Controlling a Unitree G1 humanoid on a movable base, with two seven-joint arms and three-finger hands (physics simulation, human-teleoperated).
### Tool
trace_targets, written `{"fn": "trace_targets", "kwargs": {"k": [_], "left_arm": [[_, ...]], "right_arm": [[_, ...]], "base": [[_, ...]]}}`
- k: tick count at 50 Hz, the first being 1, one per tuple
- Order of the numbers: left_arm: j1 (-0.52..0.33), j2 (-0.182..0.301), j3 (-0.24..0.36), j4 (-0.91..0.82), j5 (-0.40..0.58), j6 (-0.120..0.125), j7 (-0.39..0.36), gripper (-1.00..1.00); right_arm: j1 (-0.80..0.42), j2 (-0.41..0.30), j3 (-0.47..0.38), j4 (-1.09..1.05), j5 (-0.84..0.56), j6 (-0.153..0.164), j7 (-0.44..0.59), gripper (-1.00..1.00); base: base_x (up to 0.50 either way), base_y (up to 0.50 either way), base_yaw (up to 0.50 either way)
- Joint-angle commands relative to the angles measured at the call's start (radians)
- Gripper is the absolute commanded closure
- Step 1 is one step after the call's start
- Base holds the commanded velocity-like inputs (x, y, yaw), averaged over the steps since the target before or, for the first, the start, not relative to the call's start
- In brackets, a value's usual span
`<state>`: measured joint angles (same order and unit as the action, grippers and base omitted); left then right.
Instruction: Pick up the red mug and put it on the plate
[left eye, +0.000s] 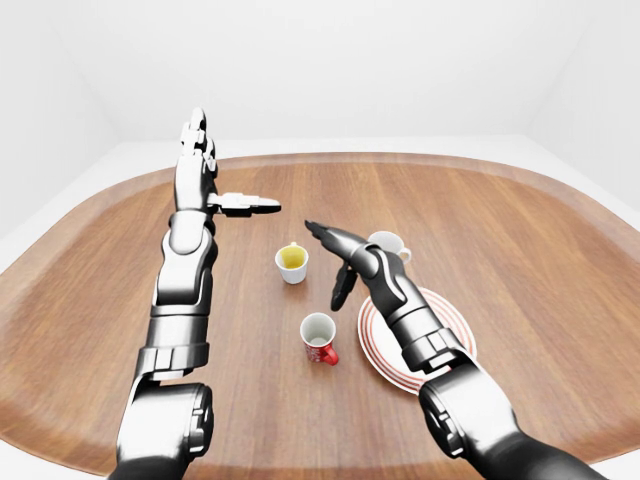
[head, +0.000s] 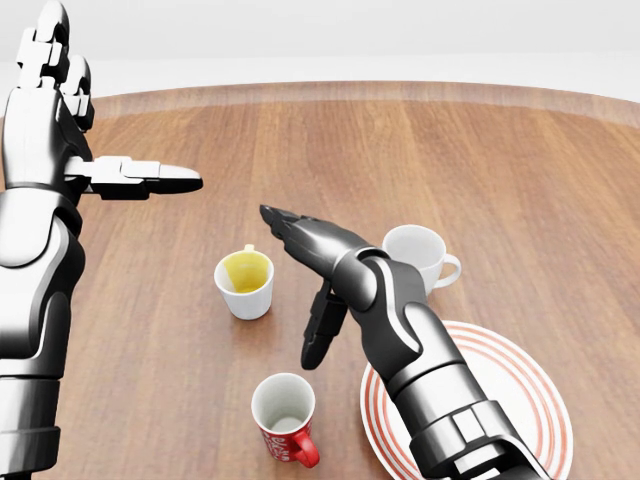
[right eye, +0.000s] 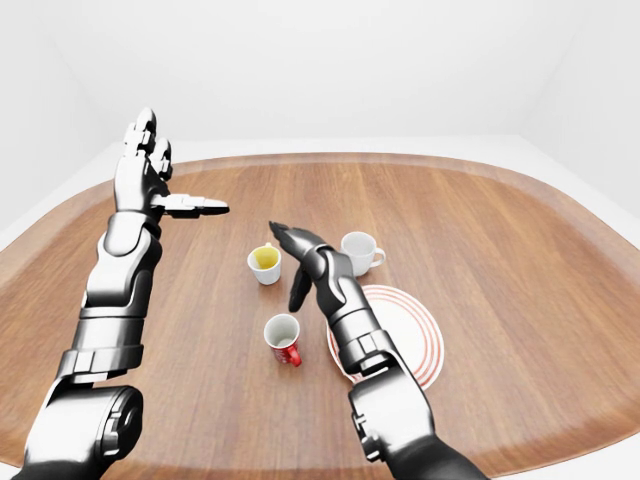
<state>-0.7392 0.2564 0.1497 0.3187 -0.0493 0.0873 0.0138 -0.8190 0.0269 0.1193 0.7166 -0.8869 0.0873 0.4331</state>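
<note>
Metal-grey right hand (head: 305, 290) hovering above the surface (head: 520, 170), fingers long and together, thumb hanging down, holding nothing. Poised just above and right of the red mug (head: 285, 418) in the head view, not touching it. Reach step in hand, by the look of it; grasp not yet made. Next move likely calling for a drop toward the mug, a close round its body or handle, then a short carry right to the plate (head: 535, 385). Left hand (head: 75, 150) raised at upper left, fingers up, thumb out flat, empty, well apart from everything.

Counted: three mugs — one red, one yellow-lined mug (head: 244, 283), one white mug (head: 418, 256); one red-ringed plate, bare; two hands.
</note>
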Motion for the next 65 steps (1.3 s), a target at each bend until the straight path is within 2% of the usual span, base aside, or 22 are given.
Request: {"fn": "trace_targets", "kwargs": {"k": [1, 28, 38, 65], "left_arm": [[0.001, 0.004, 0.004, 0.004, -0.002, 0.0, -0.002, -1.0], [-0.005, 0.006, 0.003, 0.018, -0.006, 0.0, 0.002, -1.0], [-0.004, 0.007, 0.004, 0.036, -0.008, 0.0, 0.002, -1.0], [0.002, 0.01, 0.007, 0.035, -0.016, 0.0, 0.003, -1.0]], "right_arm": [[0.018, 0.026, 0.014, 0.024, -0.039, 0.0, 0.001, -1.0], [0.07, 0.074, 0.043, 0.126, -0.085, 0.0, -0.051, -1.0], [0.077, 0.102, 0.053, 0.206, -0.09, 0.0, -0.099, -1.0], [0.041, 0.142, 0.062, 0.357, -0.091, 0.0, -0.173, -1.0]], "base": [[0.0, 0.0, 0.0], [0.0, 0.0, 0.0], [0.0, 0.0, 0.0], [0.0, 0.0, 0.0]]}}
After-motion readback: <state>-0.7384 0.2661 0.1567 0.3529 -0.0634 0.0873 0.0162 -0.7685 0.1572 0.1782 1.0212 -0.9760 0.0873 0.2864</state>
